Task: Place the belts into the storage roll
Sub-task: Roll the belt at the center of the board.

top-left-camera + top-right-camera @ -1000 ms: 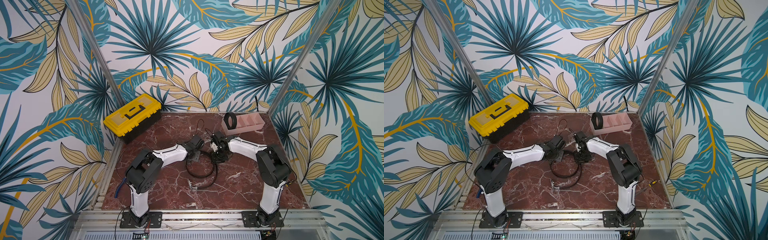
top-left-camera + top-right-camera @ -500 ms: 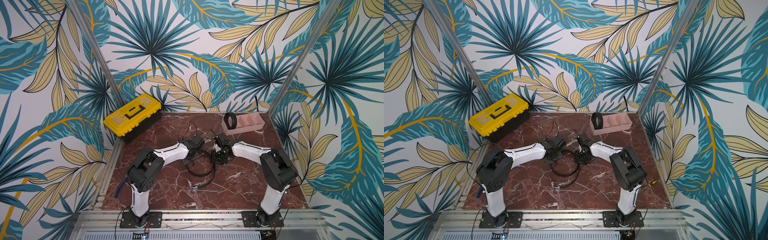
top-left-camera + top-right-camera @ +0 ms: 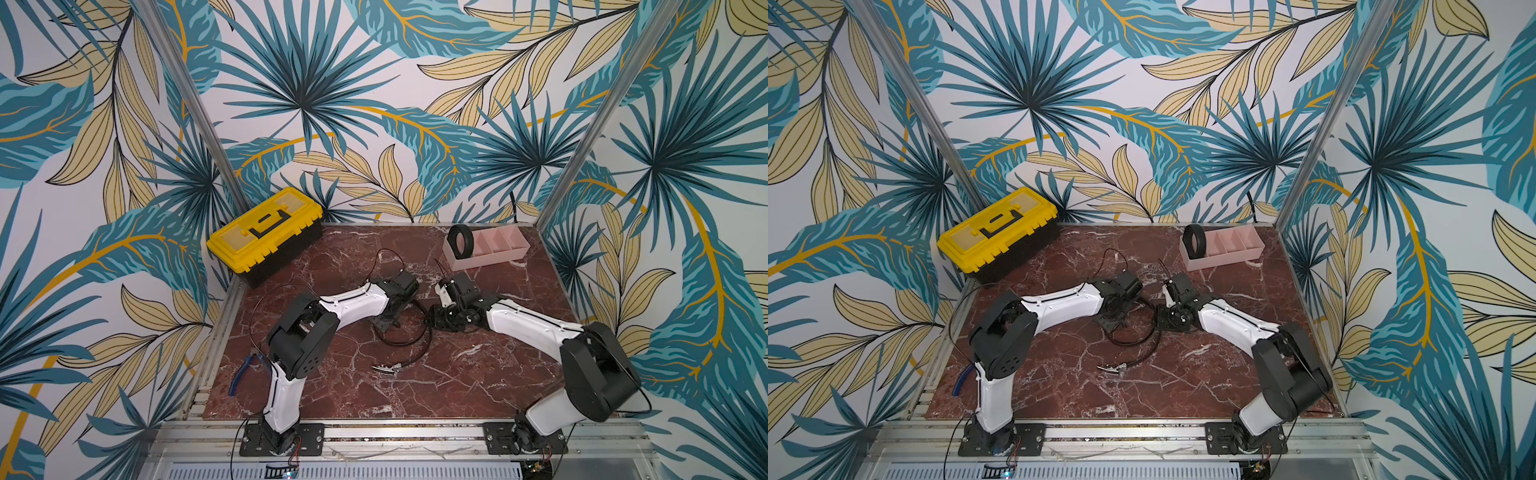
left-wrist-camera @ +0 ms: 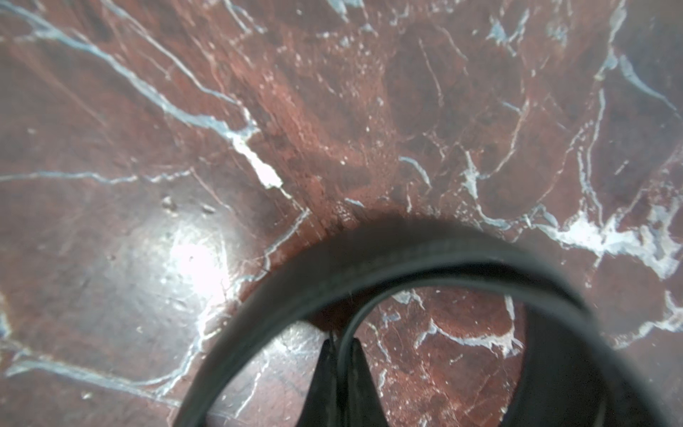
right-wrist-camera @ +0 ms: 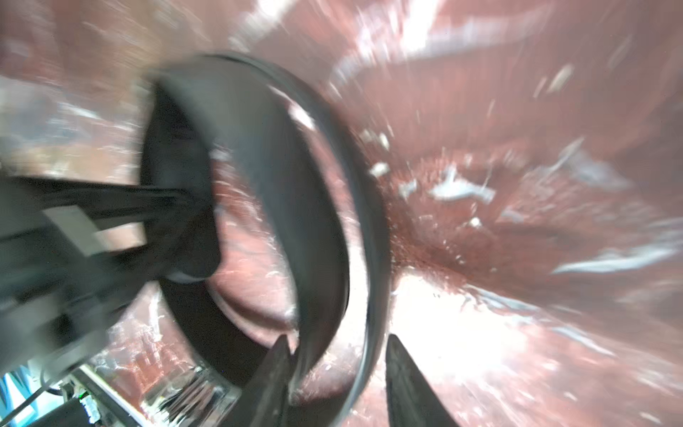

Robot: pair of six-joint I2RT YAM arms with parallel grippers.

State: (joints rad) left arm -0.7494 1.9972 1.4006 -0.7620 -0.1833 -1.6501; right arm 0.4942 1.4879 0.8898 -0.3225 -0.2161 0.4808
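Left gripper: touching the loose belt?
Touching. The left wrist view shows the left gripper shut on the loose belt, a thin strap edge pinched between its jaws.

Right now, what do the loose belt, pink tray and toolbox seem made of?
The loose belt: likely leather or imitation, matte black, fine grain, ridged edge. The pink tray: probably plastic, thin smooth walls. The toolbox: moulded plastic, smooth yellow lid, black base.

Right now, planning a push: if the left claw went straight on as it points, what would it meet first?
Likely the loose belt, looping across ahead of the left claw; then the tabletop. Depth unclear.
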